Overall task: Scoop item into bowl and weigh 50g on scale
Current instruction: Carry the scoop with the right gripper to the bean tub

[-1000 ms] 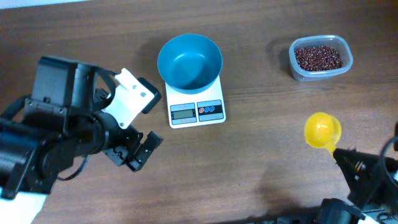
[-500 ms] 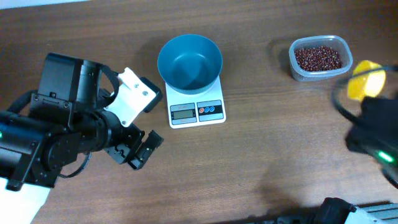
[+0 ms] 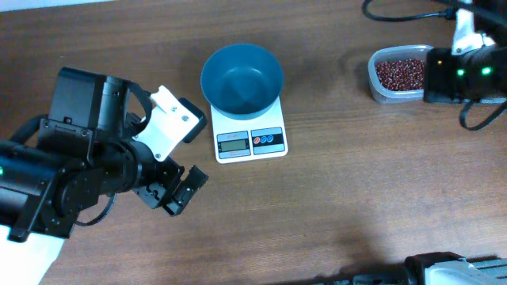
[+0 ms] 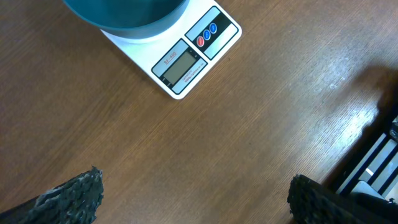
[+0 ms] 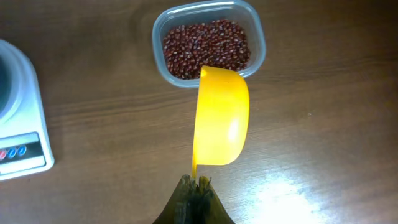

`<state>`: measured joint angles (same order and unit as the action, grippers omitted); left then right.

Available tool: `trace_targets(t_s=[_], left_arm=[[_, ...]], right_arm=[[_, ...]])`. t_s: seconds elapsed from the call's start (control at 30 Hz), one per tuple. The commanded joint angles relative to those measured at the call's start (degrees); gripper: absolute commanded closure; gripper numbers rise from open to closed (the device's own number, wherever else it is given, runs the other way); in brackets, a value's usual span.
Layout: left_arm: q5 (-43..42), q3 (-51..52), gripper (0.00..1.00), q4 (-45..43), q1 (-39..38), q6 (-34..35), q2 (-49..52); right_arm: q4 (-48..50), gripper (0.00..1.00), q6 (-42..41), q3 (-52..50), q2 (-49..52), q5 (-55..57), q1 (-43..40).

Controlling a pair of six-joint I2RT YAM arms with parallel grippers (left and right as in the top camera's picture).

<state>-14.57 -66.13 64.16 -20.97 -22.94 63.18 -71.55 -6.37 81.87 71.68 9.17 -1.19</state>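
1. Overhead: the teal bowl [image 3: 242, 75] is seen standing on the white scale [image 3: 251, 142] near the middle of the counter [image 3: 333, 206]. The beans [image 3: 398, 73] are held in a clear tub [image 3: 379, 89] well to the right of the scale. The tub's right end is covered by the right arm [image 3: 467, 73]. The left fingers [image 3: 188, 184] are placed below and left of the scale, apart from it.
2. Left wrist: the left fingers [image 4: 71, 196] are spread wide, with only bare counter between them. The scale [image 4: 186, 59] lies at the upper left and carries the bowl [image 4: 124, 15].
3. Right wrist: the right fingers [image 5: 196, 198] are clamped on the handle of a yellow scoop [image 5: 221, 118]. The scoop is turned on its side, and its far edge overlaps the near rim of the tub [image 5: 160, 59]. The beans [image 5: 205, 48] are heaped inside the tub. A corner of the scale [image 5: 22, 143] is seen at the left edge.
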Motion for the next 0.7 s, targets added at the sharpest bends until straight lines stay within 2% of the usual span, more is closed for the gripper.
trace_targets(t_s=[0.0, 0.1, 0.17, 0.23, 0.33, 0.43, 0.67], left_arm=[[-0.22, -0.66, 0.01, -0.02, 0.26, 0.59, -0.24], [-0.22, -0.66, 0.01, -0.02, 0.26, 0.57, -0.24], [-0.22, -0.66, 0.01, -0.02, 0.26, 0.59, -0.24], [-0.22, -0.66, 0.01, -0.02, 0.26, 0.59, -0.24], [-0.22, -0.66, 0.01, -0.02, 0.26, 0.59, -0.24], [-0.22, -0.66, 0.01, -0.02, 0.26, 0.59, -0.24], [-0.22, -0.66, 0.01, -0.02, 0.26, 0.59, -0.24]], right_arm=[[0.24, 0.96, 8.13, 0.66, -0.26, -7.26, -1.55], [-2.10, 0.96, 14.62, 0.63, -0.24, -7.23, -1.55], [-4.46, 0.96, 15.15, 0.66, -0.26, -7.26, -1.55], [-3.41, 0.96, 15.23, 0.66, -0.26, -7.23, -1.55], [0.02, 0.96, 20.59, 0.66, 0.55, -7.26, -1.46], [0.50, 0.96, 20.57, 0.66, 3.69, -7.32, -1.46], [0.46, 0.96, 17.88, 0.76, 3.91, -10.47, -1.46]])
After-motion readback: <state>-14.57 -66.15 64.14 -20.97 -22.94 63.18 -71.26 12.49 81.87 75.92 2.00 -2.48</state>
